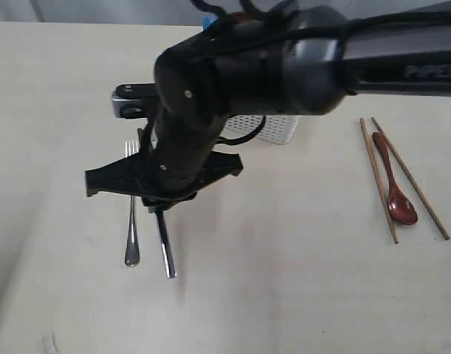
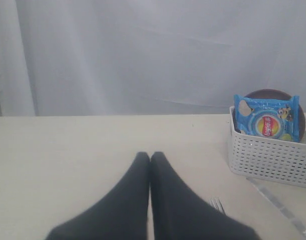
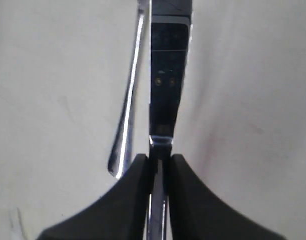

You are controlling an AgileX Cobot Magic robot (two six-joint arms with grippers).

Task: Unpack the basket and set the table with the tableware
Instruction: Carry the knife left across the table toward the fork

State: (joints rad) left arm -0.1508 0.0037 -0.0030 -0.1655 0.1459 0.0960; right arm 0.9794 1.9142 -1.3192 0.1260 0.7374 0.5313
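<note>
Table (image 1: 299, 295) is cream-white with faint marks; a white curtain (image 2: 142, 55) hangs behind it. Blue crisp packet (image 2: 266, 119) in the basket (image 2: 268, 157) has a red-yellow logo, too small to read. Right gripper (image 3: 160, 162) pinches the knife (image 3: 168, 95) beside the fork (image 3: 126, 110); left gripper (image 2: 150, 162) is closed, empty. Spoon (image 1: 396, 198) lies between two chopsticks (image 1: 378, 181).

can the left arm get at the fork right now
Probably not cleanly. The right gripper is shut on the knife right beside the fork, and its body hangs over the fork's middle in the exterior view. Only the fork's tines and handle end show clear.
</note>
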